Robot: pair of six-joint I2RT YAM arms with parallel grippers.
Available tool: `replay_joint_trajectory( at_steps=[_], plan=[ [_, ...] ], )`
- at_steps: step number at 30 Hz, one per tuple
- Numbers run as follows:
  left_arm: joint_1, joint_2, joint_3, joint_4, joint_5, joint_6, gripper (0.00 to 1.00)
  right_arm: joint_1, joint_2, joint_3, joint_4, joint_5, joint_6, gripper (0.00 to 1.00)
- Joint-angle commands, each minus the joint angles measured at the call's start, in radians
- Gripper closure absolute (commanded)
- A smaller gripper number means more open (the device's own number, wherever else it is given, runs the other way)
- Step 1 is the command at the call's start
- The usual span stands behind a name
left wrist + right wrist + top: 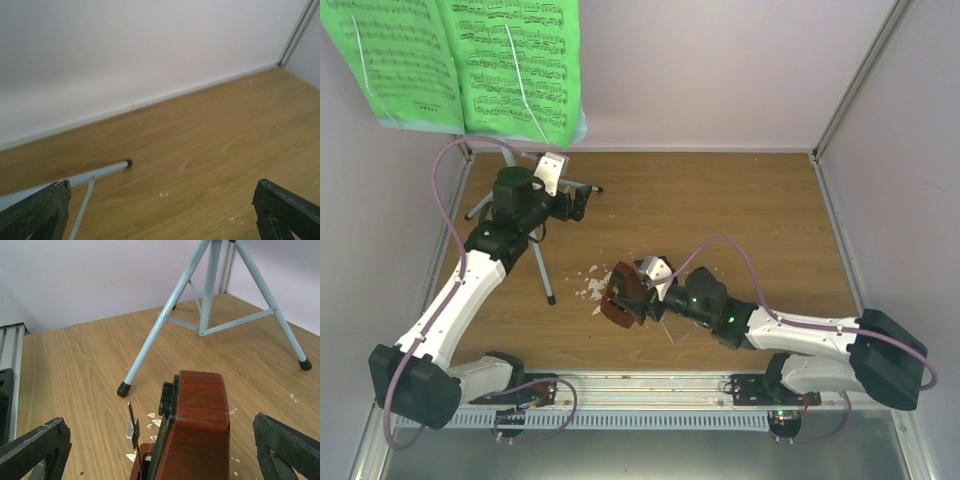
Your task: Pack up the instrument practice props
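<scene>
Counter: warm wood-grain counter (740, 220), and a metal rail (650, 385) runs along its near edge by the arm bases.
Room: pale plain walls (720, 70) box the counter in at the back and both sides.
Litter: white crumbs (592, 285) lie scattered mid-counter, just left of the metronome.
Music stand: the music stand (544, 268) is at the far left corner, with its grey tripod feet planted on the wood.
Sheet music: the bright green sheet music (470, 60) is spread open on the stand's desk.
Metronome: the reddish-brown metronome (197, 425) is mid-counter, right between the right pincer's fingers.
Right pincer: the right pincer (161, 452) has its jaws wide apart, with a gap showing on both sides of the metronome.
Left pincer: the left pincer (160, 215) is spread wide too and grips nothing. One tripod leg (95, 172) runs past its left finger.
Cut off: the green pages run out of the top view's upper edge.
Hidden: the pages cover nearly all of the stand's desk, and the left arm covers the post.
Hard to tell: I cannot tell whether the metronome stands or lies tipped.
</scene>
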Motion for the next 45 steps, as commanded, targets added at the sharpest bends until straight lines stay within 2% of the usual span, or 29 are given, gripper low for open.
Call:
replay_joint_trajectory(
  at_steps=[1, 14, 24, 29, 33, 38, 42, 45],
  plan=[
    [-0.006, 0.002, -0.025, 0.032, -0.042, 0.044, 0.01, 0.010, 0.051, 0.005, 0.101, -0.004, -0.034, 0.01],
    [-0.006, -0.046, -0.035, 0.044, 0.003, 0.011, 0.01, 0.006, 0.139, 0.016, 0.124, 0.084, -0.030, 0.01],
    [-0.007, -0.061, -0.043, 0.053, 0.005, 0.007, 0.01, -0.006, 0.137, 0.007, 0.121, 0.097, 0.001, 0.15],
    [-0.007, -0.044, -0.037, 0.043, -0.006, 0.012, 0.01, -0.006, 0.147, 0.024, 0.128, 0.091, 0.003, 0.09],
    [-0.006, -0.049, -0.041, 0.046, -0.008, 0.013, 0.01, -0.006, 0.156, 0.023, 0.142, 0.105, 0.004, 0.09],
    [-0.006, -0.045, -0.045, 0.048, -0.020, 0.016, 0.01, -0.009, 0.148, 0.023, 0.115, 0.156, 0.010, 0.13],
    [-0.006, -0.035, -0.043, 0.046, -0.011, 0.012, 0.01, -0.016, 0.134, -0.001, 0.117, 0.158, 0.020, 0.21],
    [-0.007, -0.034, -0.042, 0.045, 0.001, 0.009, 0.01, -0.019, 0.129, -0.012, 0.122, 0.150, 0.020, 0.23]
  ],
)
